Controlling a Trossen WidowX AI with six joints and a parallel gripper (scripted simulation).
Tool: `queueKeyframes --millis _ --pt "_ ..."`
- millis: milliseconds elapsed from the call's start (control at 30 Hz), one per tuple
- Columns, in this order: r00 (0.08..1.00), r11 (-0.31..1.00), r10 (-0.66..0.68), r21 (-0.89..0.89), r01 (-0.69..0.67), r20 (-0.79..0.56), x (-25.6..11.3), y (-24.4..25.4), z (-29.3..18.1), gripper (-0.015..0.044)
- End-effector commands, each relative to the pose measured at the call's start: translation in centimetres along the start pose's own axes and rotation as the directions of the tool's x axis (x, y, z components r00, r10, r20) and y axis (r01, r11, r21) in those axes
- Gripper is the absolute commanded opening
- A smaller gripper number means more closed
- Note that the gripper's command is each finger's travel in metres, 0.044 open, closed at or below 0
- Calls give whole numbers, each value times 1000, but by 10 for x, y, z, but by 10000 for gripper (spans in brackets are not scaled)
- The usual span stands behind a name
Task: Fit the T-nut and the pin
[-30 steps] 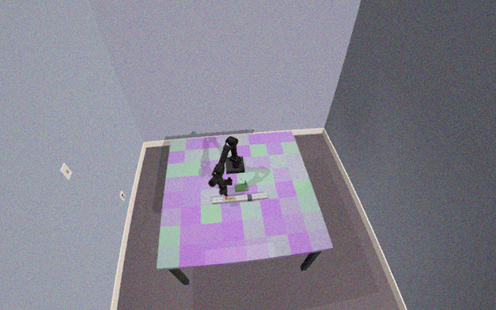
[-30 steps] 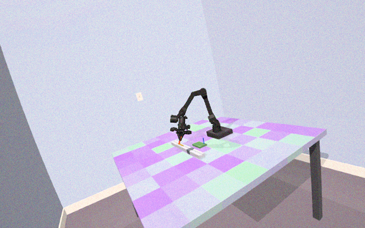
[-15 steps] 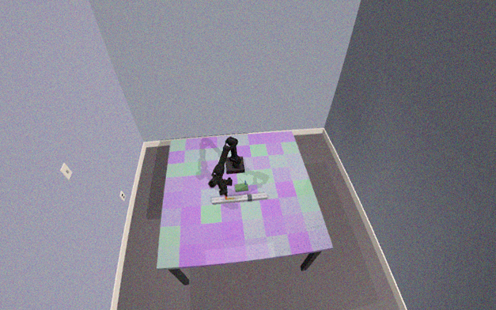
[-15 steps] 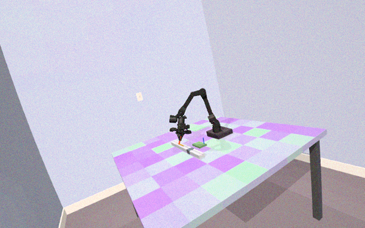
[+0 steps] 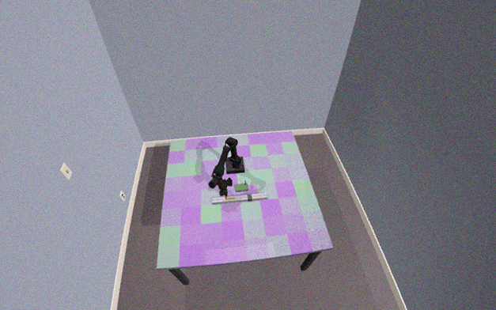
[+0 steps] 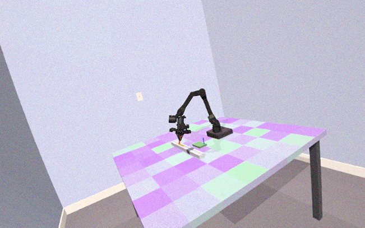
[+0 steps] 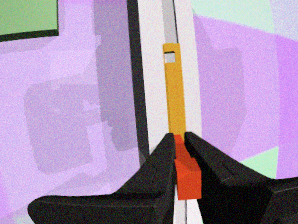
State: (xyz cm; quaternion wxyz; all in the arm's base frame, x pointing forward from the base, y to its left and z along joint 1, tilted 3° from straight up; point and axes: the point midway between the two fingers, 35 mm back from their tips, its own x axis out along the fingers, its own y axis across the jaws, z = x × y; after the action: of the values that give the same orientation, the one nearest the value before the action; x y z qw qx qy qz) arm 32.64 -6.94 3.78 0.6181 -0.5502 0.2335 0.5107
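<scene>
Saw a yellow-gold brass T-nut (image 5: 230, 198) (image 6: 181, 145) (image 7: 175, 95), long and narrow with a square hole near its far end, lined up along the slot; could not make out how deep it sat. Found its red-orange handle (image 5: 225, 197) (image 6: 179, 141) (image 7: 189, 185) upright, gripped in the pincer (image 5: 225, 195) (image 6: 179, 139) (image 7: 178, 139). Saw the pale aluminum rail (image 5: 218, 200) (image 6: 198, 155) (image 7: 152, 75) flat on the table (image 5: 227, 240) (image 6: 186, 181) (image 7: 220, 75), crossed by the dark bracket (image 5: 249, 197) (image 6: 189, 150), apart from the nut. Spotted the thin blue pin (image 5: 245, 182) (image 6: 203, 141) standing in the flat green tray (image 5: 241, 187) (image 6: 198, 145) (image 7: 27, 15) beside the rail.
</scene>
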Motion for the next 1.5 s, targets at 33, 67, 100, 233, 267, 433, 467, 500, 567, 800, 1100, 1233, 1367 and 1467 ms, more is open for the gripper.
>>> queueKeyframes --millis 33,67,100,233,267,433,467,500,567,800,1100,1233,1367,1467 --pt "1000 1000 13 9 -13 -2 0 -1 -1 -150" --pt "1000 1000 16 10 -16 -2 0 -1 -1 -150" --pt "1000 1000 18 11 -18 -2 0 -1 -1 -150" --pt "1000 1000 27 13 -27 -2 0 -1 -1 -150" --pt "1000 999 29 14 -29 -2 0 -1 -1 -150" --pt "999 999 40 17 -40 -2 0 -2 -1 -150" --pt "999 999 42 18 -42 -2 0 -2 -1 -150" --pt "999 999 44 18 -44 -2 0 -2 -1 -150" --pt "999 999 48 20 -48 -2 0 -3 -1 -150" --pt "998 998 63 24 -63 -1 0 -3 -1 -150" --pt "997 996 83 30 -83 -1 0 -5 -1 -150" --pt "996 995 89 32 -89 0 1 -5 -1 -150" --pt "996 995 94 33 -94 0 1 -5 -1 -150" --pt "995 994 100 35 -100 1 1 -6 -1 -150"
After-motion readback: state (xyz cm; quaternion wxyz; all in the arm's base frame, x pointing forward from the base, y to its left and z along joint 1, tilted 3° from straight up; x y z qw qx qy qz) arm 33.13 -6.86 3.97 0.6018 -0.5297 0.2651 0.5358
